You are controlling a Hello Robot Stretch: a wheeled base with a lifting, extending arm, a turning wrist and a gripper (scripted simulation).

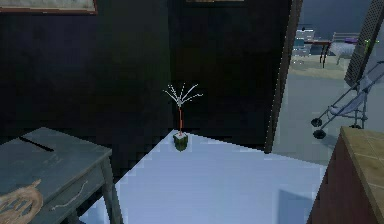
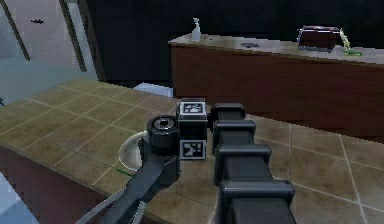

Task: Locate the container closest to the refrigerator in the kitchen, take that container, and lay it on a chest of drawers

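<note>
Starting at the gripper (image 2: pixel 125 198): stretched low across a tiled surface (image 2: pixel 70 110), could not tell whether holding anything, with a pale round rim (image 2: pixel 128 152) lying right by it on the tiles. Judged that rim a likely container: probably light, rigid, smooth-walled, so best taken across the lip, not the curved side. Spotted farther out a brown counter (image 2: pixel 260 70) with a pale bottle (image 2: pixel 196 30).

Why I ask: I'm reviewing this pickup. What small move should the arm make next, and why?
Probably a slight lift of the arm. The gripper sits at a pale round thing lying on the tiled counter, so I cannot tell whether it holds it; a lift would show that.
</note>
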